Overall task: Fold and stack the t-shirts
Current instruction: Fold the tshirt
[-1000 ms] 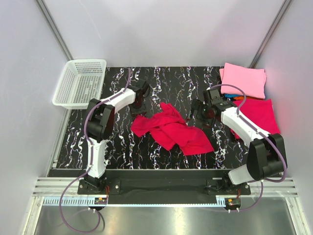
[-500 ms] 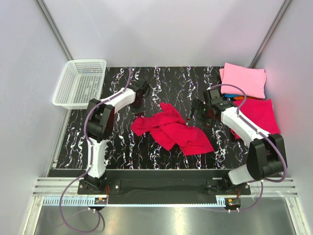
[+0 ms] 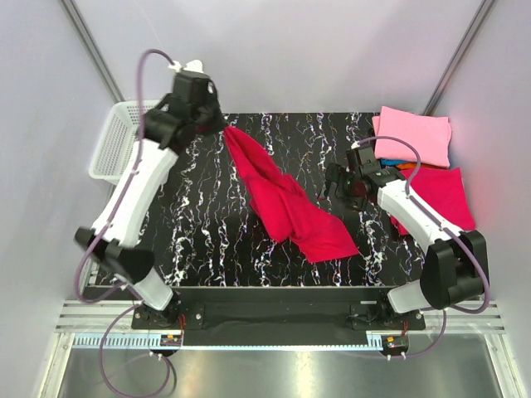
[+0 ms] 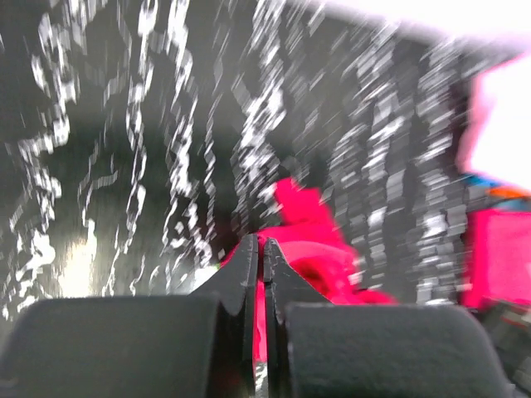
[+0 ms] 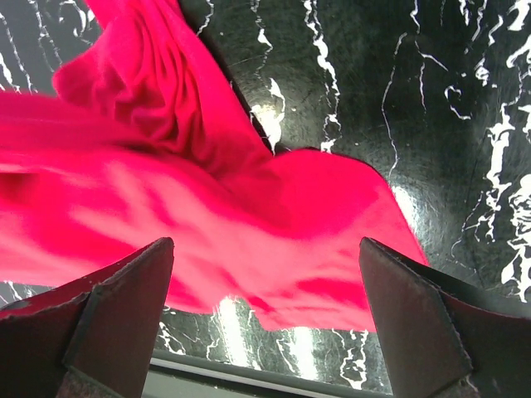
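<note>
A crimson t-shirt [image 3: 282,199] hangs stretched in a slanted band from high at the back left down to the table's middle, where its lower end [image 3: 325,239] still lies on the marble. My left gripper [image 3: 222,126] is raised and shut on the shirt's upper edge; in the left wrist view the jaws [image 4: 260,249] pinch red cloth [image 4: 309,228]. My right gripper [image 3: 337,187] hovers open just right of the shirt, and in its own view [image 5: 265,245] the red cloth [image 5: 207,191] lies below the spread fingers. At the right sit a folded pink t-shirt [image 3: 415,133] and a folded crimson one [image 3: 441,192].
A white mesh basket [image 3: 109,153] stands at the back left, partly behind my raised left arm. Slivers of blue and orange cloth [image 3: 404,167] show between the pink and crimson folded shirts. White walls close in the black marbled table [image 3: 199,240].
My left gripper shut on the crumpled crimson shirt's edge and swung up and back to the left, pulling the shirt out into a long hanging band. The right gripper barely moved.
</note>
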Tool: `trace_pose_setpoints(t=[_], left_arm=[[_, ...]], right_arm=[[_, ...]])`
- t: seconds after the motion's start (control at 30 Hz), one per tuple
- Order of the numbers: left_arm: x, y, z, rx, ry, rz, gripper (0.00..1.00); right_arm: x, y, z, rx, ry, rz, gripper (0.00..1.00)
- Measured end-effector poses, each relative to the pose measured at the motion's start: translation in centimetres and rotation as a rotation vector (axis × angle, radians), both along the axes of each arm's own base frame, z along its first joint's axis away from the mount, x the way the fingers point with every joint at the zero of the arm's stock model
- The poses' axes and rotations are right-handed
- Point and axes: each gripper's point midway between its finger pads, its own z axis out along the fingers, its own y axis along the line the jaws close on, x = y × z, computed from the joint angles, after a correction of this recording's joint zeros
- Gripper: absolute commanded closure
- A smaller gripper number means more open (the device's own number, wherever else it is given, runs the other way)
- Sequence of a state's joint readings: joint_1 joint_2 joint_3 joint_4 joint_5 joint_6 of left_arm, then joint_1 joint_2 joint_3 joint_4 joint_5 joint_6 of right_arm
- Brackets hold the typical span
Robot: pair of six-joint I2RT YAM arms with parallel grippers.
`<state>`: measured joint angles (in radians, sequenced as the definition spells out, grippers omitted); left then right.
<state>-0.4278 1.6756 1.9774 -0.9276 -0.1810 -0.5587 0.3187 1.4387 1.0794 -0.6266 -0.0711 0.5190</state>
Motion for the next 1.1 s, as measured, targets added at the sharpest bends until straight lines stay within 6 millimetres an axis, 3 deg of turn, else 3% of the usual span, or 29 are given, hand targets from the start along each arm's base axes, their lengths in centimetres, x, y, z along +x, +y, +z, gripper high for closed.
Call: trace_pose_setpoints(t=[0.1, 0.17, 0.3, 0.67, 0.87, 1.1], left_arm=[[-2.2, 1.0, 5.3, -0.049, -0.113, 0.001, 1.00], [-3.7, 1.8, 7.4, -0.065, -0.156, 0.004, 1.00], [-4.7, 2.6, 8.3, -0.063, -0.173, 0.014, 1.00], [-6.6, 3.3, 9.2, -0.060, -0.178, 0.002, 0.98], [-8.0, 0.4, 13.1, -0.131, -0.268, -0.201, 0.98], [-11.3, -4.8, 20.2, -0.223, -0.506, -0.540, 1.00]], right_arm=[[0.1, 0.2, 0.3, 0.003, -0.011, 0.026, 0.00], [-0.1, 0.6, 0.4, 0.016, -0.009, 0.052, 0.01], [-0.1, 1.8, 0.6, 0.062, -0.006, 0.107, 0.06], [2.2, 8.3, -0.4, 0.150, 0.022, 0.282, 0.08], [3.4, 9.9, -0.8, 0.144, 0.018, 0.308, 0.05], [4.8, 8.2, -0.8, 0.050, -0.028, 0.230, 0.02]])
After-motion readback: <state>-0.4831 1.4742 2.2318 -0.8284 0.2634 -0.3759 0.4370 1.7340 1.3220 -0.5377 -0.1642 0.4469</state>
